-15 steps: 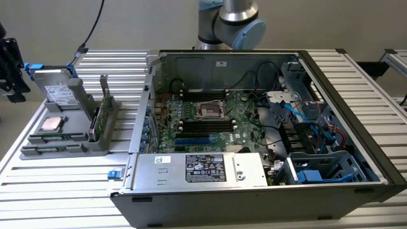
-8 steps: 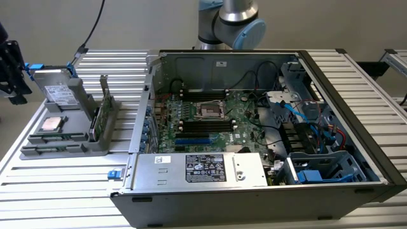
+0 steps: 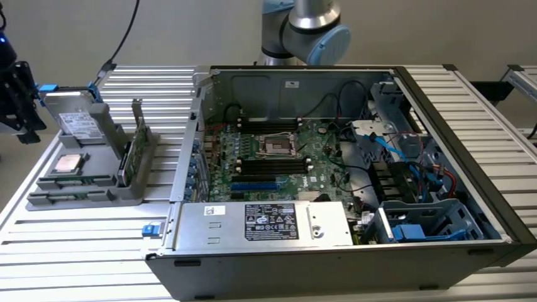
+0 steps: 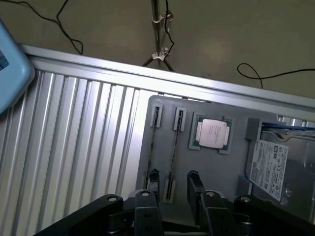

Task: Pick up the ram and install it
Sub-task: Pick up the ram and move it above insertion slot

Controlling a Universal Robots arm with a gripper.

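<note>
Fingers (image 4: pixel 153 179) of the gripper (image 4: pixel 173 179) stand wide, still above the ram (image 4: pixel 175 147), not touching; I want it centred between them, square, for an even grip.

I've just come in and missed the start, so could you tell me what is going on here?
A robot arm is fetching a part for the open computer case. Its pincer hangs open over the grey parts holder, both fingers still above a ram stick standing in its slot. Nothing is gripped yet.
</note>
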